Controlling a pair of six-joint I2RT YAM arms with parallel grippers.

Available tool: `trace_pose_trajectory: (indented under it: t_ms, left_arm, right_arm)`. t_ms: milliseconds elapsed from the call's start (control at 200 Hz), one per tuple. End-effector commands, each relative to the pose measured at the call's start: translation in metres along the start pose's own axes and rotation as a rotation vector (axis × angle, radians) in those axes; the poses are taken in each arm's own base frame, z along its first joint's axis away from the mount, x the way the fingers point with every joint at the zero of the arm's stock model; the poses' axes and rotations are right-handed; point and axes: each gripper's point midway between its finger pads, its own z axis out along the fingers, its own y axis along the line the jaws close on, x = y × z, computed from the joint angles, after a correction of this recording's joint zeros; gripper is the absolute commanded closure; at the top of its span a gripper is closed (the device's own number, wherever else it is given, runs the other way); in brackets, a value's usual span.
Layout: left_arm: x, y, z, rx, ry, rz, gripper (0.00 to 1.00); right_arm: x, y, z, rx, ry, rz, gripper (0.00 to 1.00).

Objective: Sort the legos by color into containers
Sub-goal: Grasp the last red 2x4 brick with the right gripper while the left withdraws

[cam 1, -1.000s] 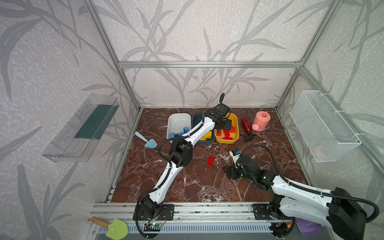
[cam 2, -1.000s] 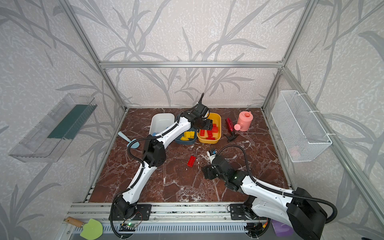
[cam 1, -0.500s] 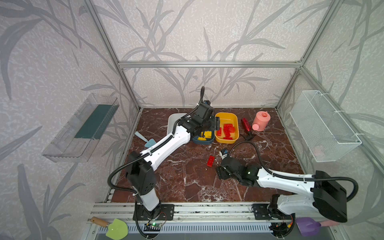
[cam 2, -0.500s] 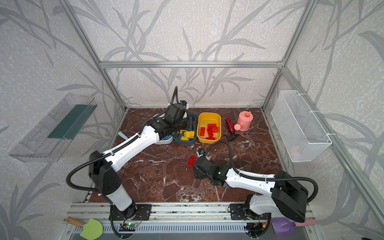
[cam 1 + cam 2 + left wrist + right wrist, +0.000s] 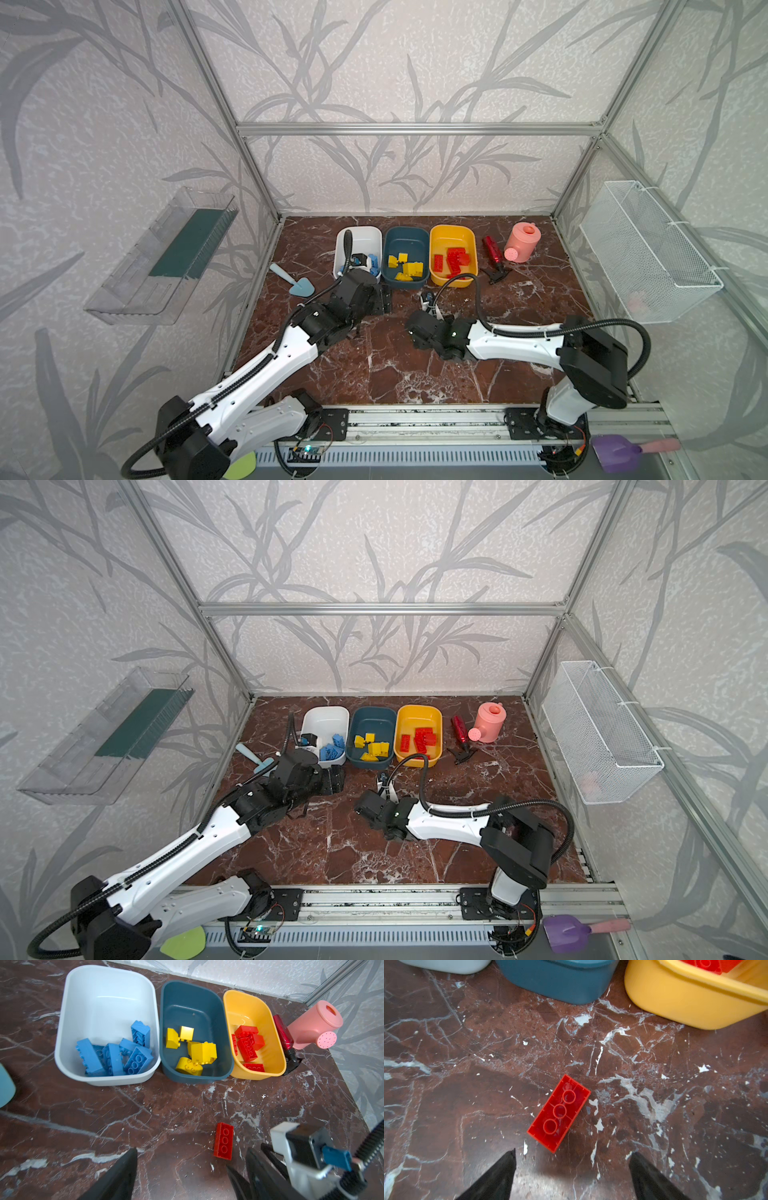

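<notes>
Underside up, the red lego lies near the middle of the marble tabletop, long axis aimed at the yellow tub. The right gripper hovers just short of it, jaws apart and empty. The left gripper gapes alongside.

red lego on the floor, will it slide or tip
The red lego looks hard moulded plastic: probably stiff and light. Lying flat, hollow side up, it likely won't roll or tip. Glossy on polished marble, it may skid.
</notes>
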Motion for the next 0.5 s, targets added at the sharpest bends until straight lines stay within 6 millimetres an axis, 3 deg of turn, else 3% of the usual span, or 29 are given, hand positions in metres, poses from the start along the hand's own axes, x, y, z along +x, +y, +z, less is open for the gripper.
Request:
trace_pose_trajectory:
  t_ms: [0,225,495]
  left_arm:
    - [0.014,0.025,-0.009,-0.067,-0.013,-0.038,0.18]
    - [0.047,0.047,-0.011,-0.071,0.002,-0.069,0.19]
    - [0.058,0.051,-0.009,-0.062,0.014,-0.073,0.19]
  right_arm:
    - [-0.011,-0.003,0.007,0.088,-0.047,0.013,0.12]
    - [-0.009,-0.002,0.027,0.147,-0.034,0.004,0.11]
    - [0.005,-0.02,0.044,0.136,0.032,0.055,0.16]
